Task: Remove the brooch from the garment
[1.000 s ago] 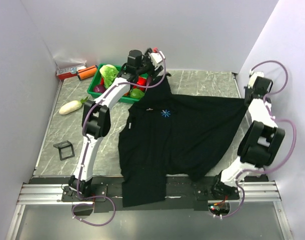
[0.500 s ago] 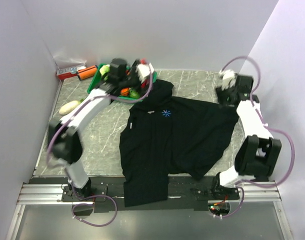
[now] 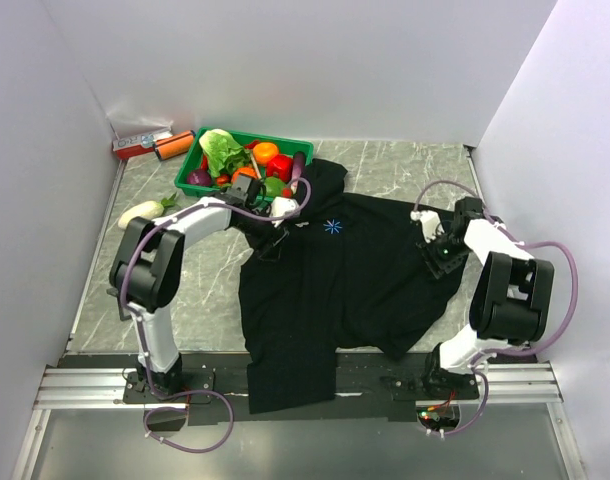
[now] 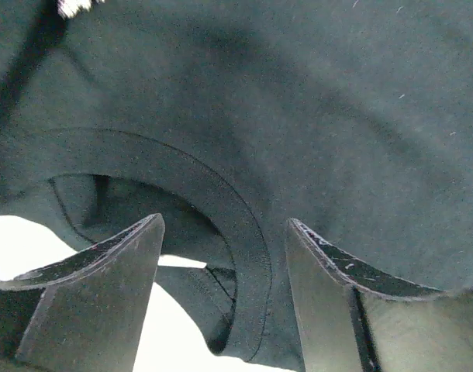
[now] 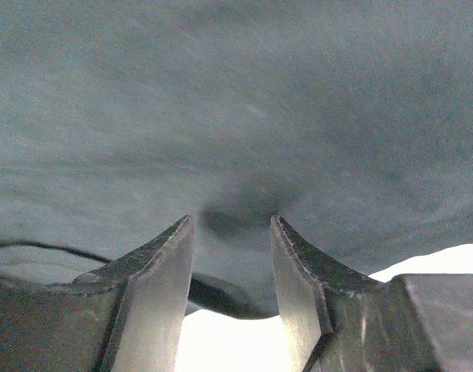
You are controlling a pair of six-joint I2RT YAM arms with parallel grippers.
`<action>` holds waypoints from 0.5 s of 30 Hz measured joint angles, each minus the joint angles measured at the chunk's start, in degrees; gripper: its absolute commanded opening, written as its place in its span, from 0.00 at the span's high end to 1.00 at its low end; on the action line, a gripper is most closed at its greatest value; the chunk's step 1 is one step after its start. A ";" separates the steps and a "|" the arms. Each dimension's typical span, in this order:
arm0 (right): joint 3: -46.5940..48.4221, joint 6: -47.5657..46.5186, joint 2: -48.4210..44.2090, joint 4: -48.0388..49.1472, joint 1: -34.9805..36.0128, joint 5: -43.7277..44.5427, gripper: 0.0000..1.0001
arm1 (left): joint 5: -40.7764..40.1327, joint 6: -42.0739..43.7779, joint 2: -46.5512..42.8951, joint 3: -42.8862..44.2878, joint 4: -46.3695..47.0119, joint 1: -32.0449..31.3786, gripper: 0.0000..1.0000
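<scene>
The garment (image 3: 335,290), a black short-sleeved shirt, lies spread over the middle of the table. The brooch (image 3: 332,227), a tiny bluish-white star, sits on its upper chest. My left gripper (image 3: 277,215) is low at the collar, just left of the brooch. In the left wrist view it (image 4: 223,223) is open, with the shirt's curved collar band (image 4: 248,263) lying loose between the jaws. My right gripper (image 3: 435,255) is low over the shirt near its bottom hem. In the right wrist view it (image 5: 230,221) is open, fingertips pressed to dimpled black fabric (image 5: 236,139). No wrist view shows the brooch.
A green tray (image 3: 255,136) of vegetables stands at the back, touching the shirt's upper fold. A white radish (image 3: 140,213) lies at the left. An orange can (image 3: 173,147) and a red box (image 3: 137,149) sit in the back left corner. Walls close in left and right.
Both arms swung down from the back onto the shirt. The right gripper opened and let go of the stretched hem, which slackened toward the centre. The left gripper moved from the tray to the collar.
</scene>
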 measured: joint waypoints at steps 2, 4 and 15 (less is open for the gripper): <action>0.07 -1.42 2.14 0.04 -1.57 1.36 0.53 | -0.44 0.17 1.55 0.66 -1.11 0.37 0.32; 0.55 -2.38 5.64 0.02 -3.87 2.82 0.55 | -1.05 0.52 3.06 1.70 -1.70 0.76 0.32; 15.74 -2.08 17.73 -1.62 -10.12 9.38 0.58 | -3.89 4.17 8.46 9.44 -4.92 6.80 0.34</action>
